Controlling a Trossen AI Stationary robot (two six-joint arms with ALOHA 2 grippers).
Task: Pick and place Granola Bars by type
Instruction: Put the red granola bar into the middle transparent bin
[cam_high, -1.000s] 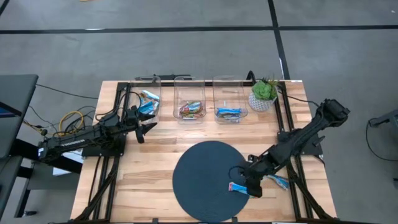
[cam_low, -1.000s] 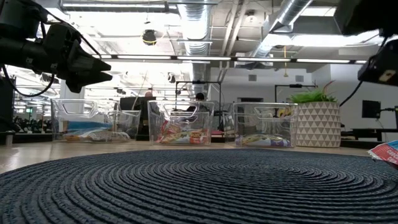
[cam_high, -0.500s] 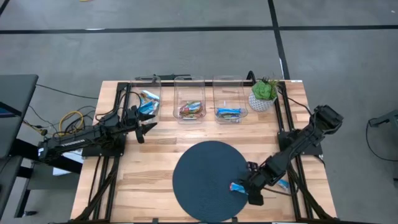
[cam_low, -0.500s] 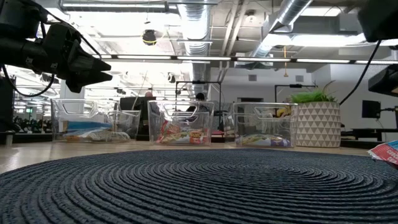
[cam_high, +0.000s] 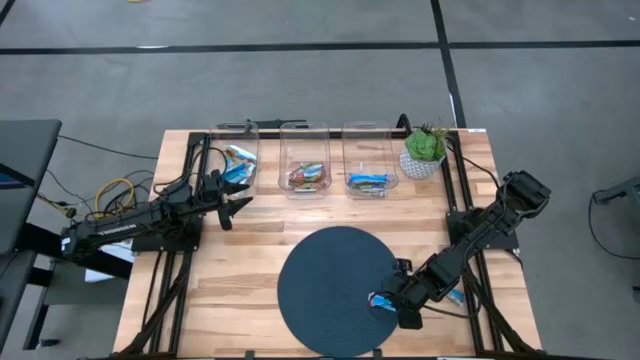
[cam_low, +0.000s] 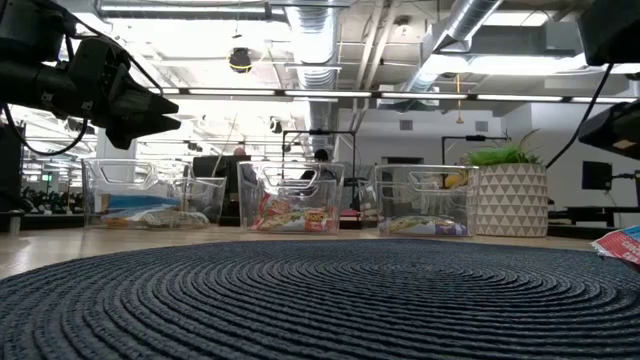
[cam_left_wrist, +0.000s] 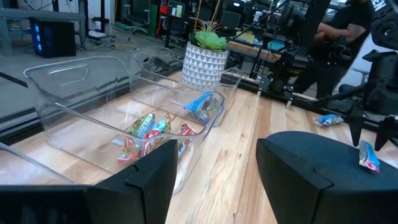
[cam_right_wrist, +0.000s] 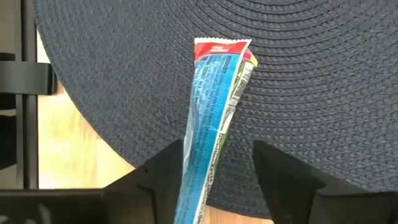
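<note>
Low over the mat's (cam_high: 320, 270) edge, right fingers (cam_right_wrist: 286, 171) apart astride a blue bar (cam_right_wrist: 208, 134).

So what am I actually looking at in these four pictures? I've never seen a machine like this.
Two dark robot arms work at a wooden table, sorting granola bars into clear bins. One picture looks straight down, one sits at table height, and the other two come from a camera on each wrist. The left pincer hangs open near the bins, holding nothing. The right pincer is down at the round dark mat, its fingers open on either side of a blue granola bar lying there; it doesn't look gripped. Another bar lies on the wood beside the mat, and a potted plant stands in the far corner.
</note>
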